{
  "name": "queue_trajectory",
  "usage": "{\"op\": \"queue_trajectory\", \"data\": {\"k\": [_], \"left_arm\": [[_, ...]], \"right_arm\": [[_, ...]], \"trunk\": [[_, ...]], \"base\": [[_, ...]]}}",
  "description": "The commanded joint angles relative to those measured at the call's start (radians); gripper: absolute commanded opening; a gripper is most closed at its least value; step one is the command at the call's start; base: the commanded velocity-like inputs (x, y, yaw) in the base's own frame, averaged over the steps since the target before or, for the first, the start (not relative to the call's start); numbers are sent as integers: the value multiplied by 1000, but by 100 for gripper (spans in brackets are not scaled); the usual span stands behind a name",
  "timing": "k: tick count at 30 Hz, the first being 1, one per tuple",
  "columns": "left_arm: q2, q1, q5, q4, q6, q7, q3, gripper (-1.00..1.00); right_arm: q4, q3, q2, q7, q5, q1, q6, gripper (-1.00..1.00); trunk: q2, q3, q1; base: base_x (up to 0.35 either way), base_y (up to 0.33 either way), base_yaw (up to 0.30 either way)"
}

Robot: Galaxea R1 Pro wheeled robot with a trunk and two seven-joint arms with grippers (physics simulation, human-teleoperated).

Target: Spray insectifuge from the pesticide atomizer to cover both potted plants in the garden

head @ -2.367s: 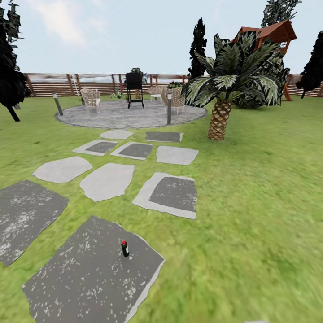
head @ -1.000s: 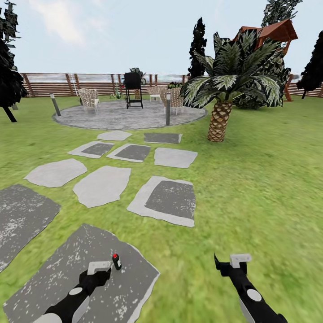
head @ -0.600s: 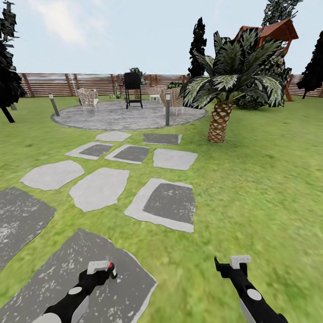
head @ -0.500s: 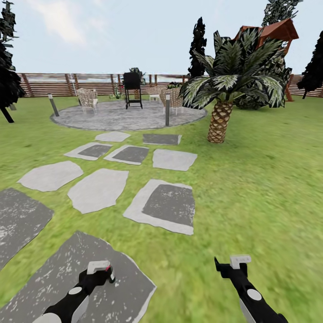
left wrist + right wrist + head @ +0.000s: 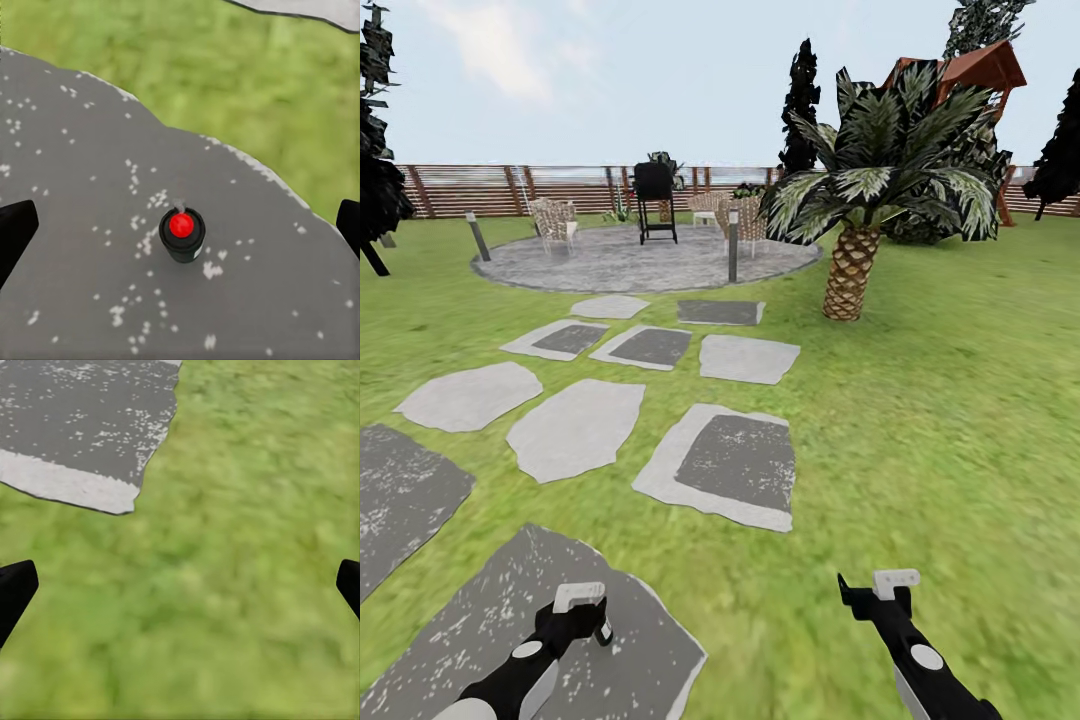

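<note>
The pesticide atomizer (image 5: 182, 235) stands upright on a dark speckled stone slab (image 5: 75, 187). I see it from above, a dark bottle with a red cap. My left gripper (image 5: 182, 229) hangs open right over it, its black fingertips (image 5: 15, 234) wide apart on either side and not touching it. In the head view the left gripper (image 5: 585, 612) hovers over that slab (image 5: 490, 640) and covers the bottle. My right gripper (image 5: 872, 588) is open over bare grass (image 5: 225, 585). The garden's round patio (image 5: 630, 260) lies far ahead. The potted plants are too far off to tell.
Grey stepping stones (image 5: 730, 465) lead across the lawn to the patio. A palm-like tree (image 5: 850, 270) stands at right. On the patio are a black grill (image 5: 657, 200), woven chairs (image 5: 555, 222) and two short posts (image 5: 733, 245). A slat fence (image 5: 460, 190) closes the back.
The view has crept forward, so the stones slid toward me. Both arms came into the head view. The atomizer, earlier ahead of the left gripper, now sits under it.
</note>
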Motion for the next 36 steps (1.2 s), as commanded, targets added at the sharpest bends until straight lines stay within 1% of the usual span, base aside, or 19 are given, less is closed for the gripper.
{"op": "queue_trajectory", "data": {"k": [1,8,26,31,36], "left_arm": [[0,-1,7,-1,-3,-1,0,100],[0,-1,8,-4,-3,-1,1,100],[0,-1,9,-4,-3,2,3,100],[0,-1,10,-5,-9,0,2,100],[-1,-1,6,-6,-15,-1,-2,100]], "right_arm": [[1,1,0,1,0,0,-3,100],[1,1,0,0,0,0,-3,100],[6,1,0,-1,1,-1,-3,100],[8,1,0,-1,1,0,-3,100],[7,1,0,0,1,0,-3,100]], "trunk": [[0,-1,0],[0,-1,0],[0,-1,0],[0,-1,0],[0,-1,0]], "base": [[1,0,86],[64,-55,216],[154,-218,277],[28,-45,255],[3,-4,53]]}}
